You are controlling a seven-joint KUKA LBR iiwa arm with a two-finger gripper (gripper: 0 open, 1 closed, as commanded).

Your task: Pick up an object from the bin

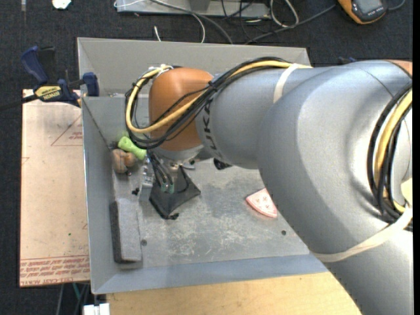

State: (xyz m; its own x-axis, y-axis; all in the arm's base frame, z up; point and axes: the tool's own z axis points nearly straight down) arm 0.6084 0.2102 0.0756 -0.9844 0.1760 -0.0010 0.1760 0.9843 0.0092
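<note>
My gripper (161,177) hangs low in the left half of the bin, under the arm's orange wrist cover. Right below it lies a black flat angular thing (176,201), partly hidden by the gripper; I cannot tell whether the two touch. Just left of the gripper, near the bin's left wall, a green lumpy thing (132,146) lies against a small brown rounded thing (121,161).
A long dark grey block (125,232) lies along the left wall toward the front. A pink wedge with red dots (262,204) rests right of the middle. The thick grey arm covers the bin's right and back parts.
</note>
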